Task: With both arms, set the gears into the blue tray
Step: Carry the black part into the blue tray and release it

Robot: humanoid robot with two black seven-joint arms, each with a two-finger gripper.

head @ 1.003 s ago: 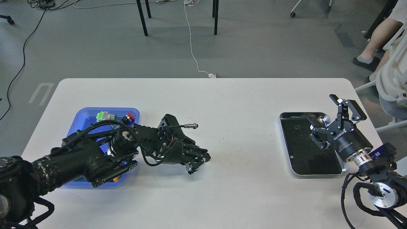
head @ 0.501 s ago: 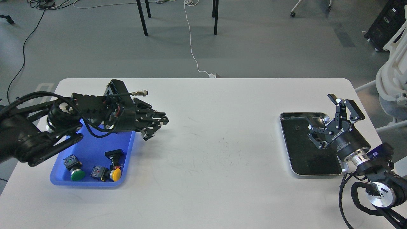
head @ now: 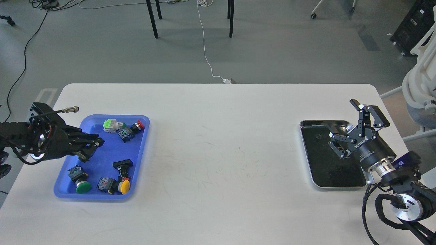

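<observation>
The blue tray lies at the table's left and holds several coloured push-button switches. My left gripper reaches in from the left edge and hovers over the tray's left half. It is dark and seen side-on, so its fingers cannot be told apart, and nothing shows in them. A tiny dark gear lies in the silver-rimmed metal tray at the right. My right gripper stands open over that tray's right part, to the right of the gear, holding nothing.
Switches with green, yellow and red caps lie in the blue tray. A white chair stands beyond the table's right edge. Chair legs and cables are on the floor behind.
My left arm swung left from the table's middle to over the blue tray's left half, uncovering the switches. The right gripper barely shifted. A person at the far right left the view.
</observation>
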